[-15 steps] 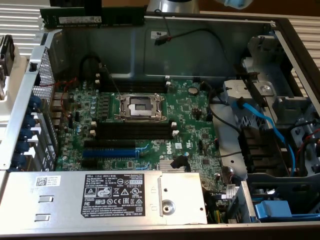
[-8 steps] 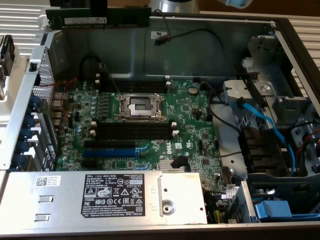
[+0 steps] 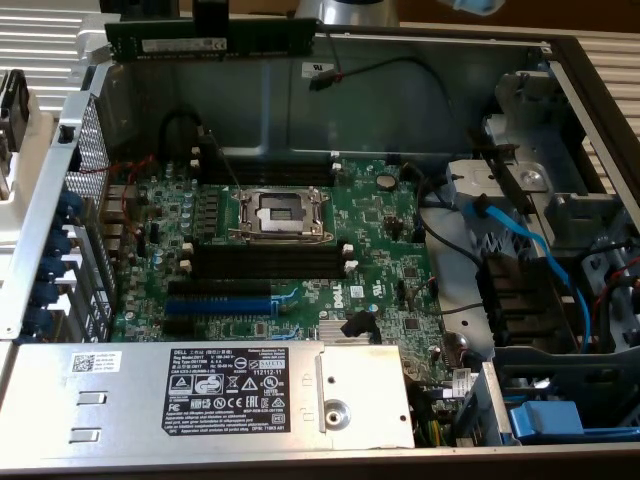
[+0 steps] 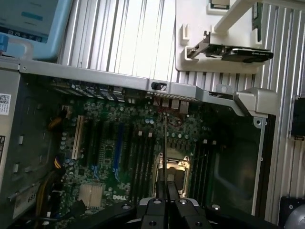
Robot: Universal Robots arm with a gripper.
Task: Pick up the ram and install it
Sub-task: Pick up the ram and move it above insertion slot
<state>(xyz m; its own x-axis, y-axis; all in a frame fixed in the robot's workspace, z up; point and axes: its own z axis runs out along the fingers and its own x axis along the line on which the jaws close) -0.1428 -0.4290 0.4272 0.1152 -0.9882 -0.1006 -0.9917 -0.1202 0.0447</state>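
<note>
Computer case (image 3: pixel 70 150), open, containing from the exterior view's left a green motherboard (image 3: pixel 385 265) with empty black slots (image 3: pixel 265 262), then a blue cable (image 3: pixel 520 240). Above the motherboard, gripper (image 3: pixel 212 20), nearly closed, pinches the ram (image 3: pixel 170 44), held level.

exterior view | pincer (image 3: pixel 212 20) cut off at top edge | ram (image 3: pixel 255 40) label unreadable

The ram (image 3: pixel 260 42) looks dark green, white-labelled; motherboard (image 3: pixel 385 260) green, one slot (image 3: pixel 218 305) blue.
</note>
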